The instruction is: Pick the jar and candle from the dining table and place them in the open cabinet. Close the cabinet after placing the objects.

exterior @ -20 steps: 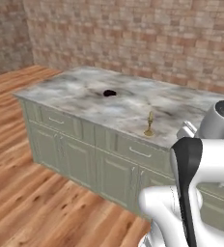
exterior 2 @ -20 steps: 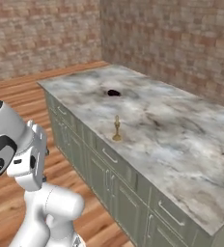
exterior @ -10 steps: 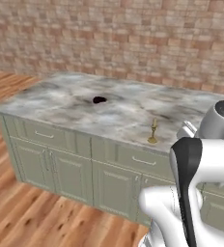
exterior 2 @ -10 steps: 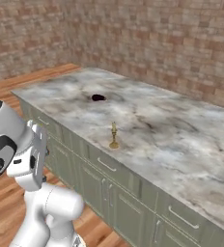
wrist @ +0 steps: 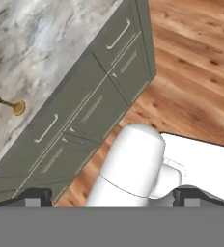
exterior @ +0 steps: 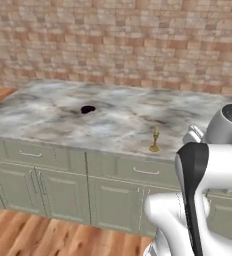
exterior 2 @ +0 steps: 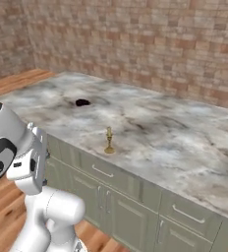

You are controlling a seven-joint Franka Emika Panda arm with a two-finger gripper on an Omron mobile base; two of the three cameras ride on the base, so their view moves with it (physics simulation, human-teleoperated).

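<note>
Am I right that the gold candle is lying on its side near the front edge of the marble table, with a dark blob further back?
Not quite. The candle stands upright on its round base, as the left base view and the right base view both show. The rest holds: it is near the front edge of the table, with the dark blob further back.

Rendered domestic kitchen or dining area. A long island, the dining table [exterior: 48, 117], has a grey-white marbled slab top over sage-green panelled drawers and cupboard doors [exterior 2: 111, 199] with silver bar handles. The floor [wrist: 191, 82] is warm wood planking, and a brick wall [exterior: 138, 45] runs along the far side. A small gold candle [exterior 2: 109, 141] stands near the table's near edge.
</note>
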